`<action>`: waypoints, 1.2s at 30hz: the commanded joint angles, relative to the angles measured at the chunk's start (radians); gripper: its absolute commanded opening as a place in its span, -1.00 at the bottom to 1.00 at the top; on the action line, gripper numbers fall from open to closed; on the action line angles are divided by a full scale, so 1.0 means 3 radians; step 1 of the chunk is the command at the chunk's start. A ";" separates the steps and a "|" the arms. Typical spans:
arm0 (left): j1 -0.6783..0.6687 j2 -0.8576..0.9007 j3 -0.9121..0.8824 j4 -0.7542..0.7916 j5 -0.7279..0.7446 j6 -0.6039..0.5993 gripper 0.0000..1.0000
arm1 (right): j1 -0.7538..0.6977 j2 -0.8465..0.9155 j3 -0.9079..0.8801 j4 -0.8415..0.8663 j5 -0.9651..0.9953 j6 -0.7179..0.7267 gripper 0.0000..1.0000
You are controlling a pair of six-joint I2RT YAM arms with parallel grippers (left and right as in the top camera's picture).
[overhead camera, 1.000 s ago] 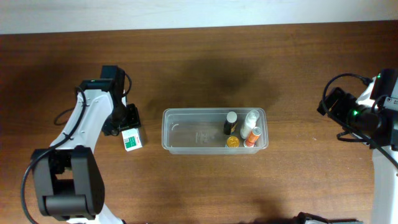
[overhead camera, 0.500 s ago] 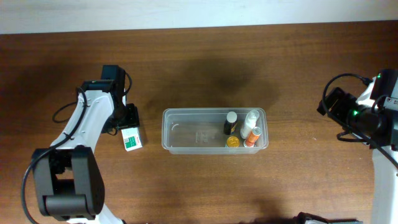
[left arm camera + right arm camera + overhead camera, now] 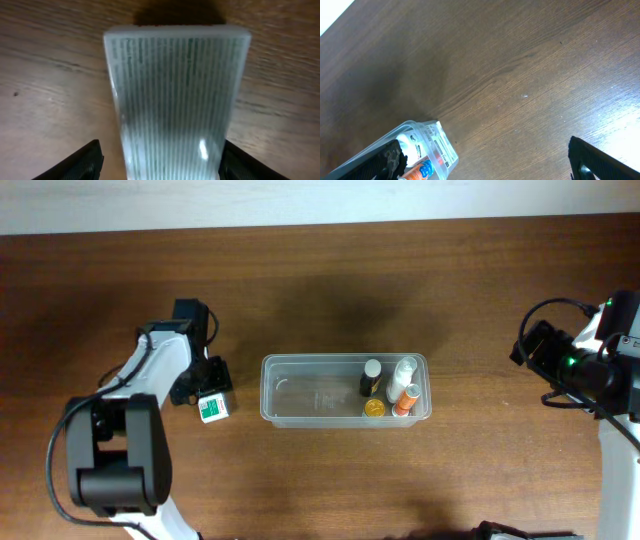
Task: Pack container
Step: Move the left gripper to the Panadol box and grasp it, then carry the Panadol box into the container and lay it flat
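The container (image 3: 300, 361), a long clear bin, lies mid-table. Its right end holds a dark bottle (image 3: 371, 378), a white bottle (image 3: 403, 372), an orange tube (image 3: 405, 399) and a yellow-capped item (image 3: 373, 408). A small white-and-green box (image 3: 213, 407) lies on the table left of it. My left gripper (image 3: 206, 386) is open and low over the box. In the left wrist view the box (image 3: 175, 90) fills the space between the fingers (image 3: 160, 165), with a gap at the left finger. My right gripper (image 3: 528, 346) is open and empty, far right of the container.
The right wrist view shows the container's right end (image 3: 440, 147) with the white bottle and orange tube, and bare wood between the fingers (image 3: 490, 165). The left arm's base (image 3: 110, 480) stands at the front left.
My left arm has swung closer to the box and the gripper has come down around it. The box, the container and the right arm have not moved.
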 commanded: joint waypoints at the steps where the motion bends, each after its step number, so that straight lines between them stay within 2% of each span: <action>1: 0.0017 0.0079 -0.0010 0.0099 0.0042 -0.0051 0.45 | -0.0015 0.0013 0.0029 0.0001 -0.0017 0.0018 0.97; 2: 0.0015 0.0134 -0.0010 0.0122 0.0045 -0.0051 0.42 | -0.0015 0.0013 0.0029 0.0001 -0.0015 0.0017 0.97; 4: 0.0014 0.0182 -0.0010 0.0114 0.0048 -0.0051 0.12 | -0.0015 0.0013 0.0029 0.0001 -0.0015 0.0017 0.97; 5: 0.0014 0.0191 -0.0010 0.0111 0.0046 -0.0051 0.04 | -0.0015 0.0013 0.0029 0.0001 -0.0017 0.0017 0.97; 11: 0.0014 0.0154 0.0137 -0.0025 0.0036 0.0107 -0.04 | -0.0015 0.0011 0.0029 0.0001 -0.0017 0.0017 0.97; 13: 0.0013 0.0109 0.0299 -0.0186 0.0036 0.0271 -0.12 | -0.0015 0.0013 0.0029 0.0001 -0.0015 0.0017 0.97; 16: 0.0010 0.0014 0.0633 -0.0479 0.0039 0.0537 -0.14 | -0.0015 0.0013 0.0029 0.0001 -0.0015 0.0017 0.97; 22: -0.0145 -0.0201 0.1465 -0.1053 0.0621 0.1502 -0.18 | -0.0015 0.0013 0.0029 0.0001 -0.0015 0.0017 0.96; 26: -0.0449 -0.0323 0.1867 -0.1270 0.0902 0.2121 -0.27 | -0.0015 0.0013 0.0029 0.0001 -0.0015 0.0017 0.97; 31: -0.1013 -0.0375 0.1924 -0.1272 0.0898 0.2862 -0.32 | -0.0015 0.0013 0.0029 0.0001 -0.0015 0.0017 0.97; 36: -0.1471 -0.0334 0.1916 -0.1272 0.0806 0.3347 -0.31 | -0.0015 0.0013 0.0029 0.0001 -0.0015 0.0017 0.96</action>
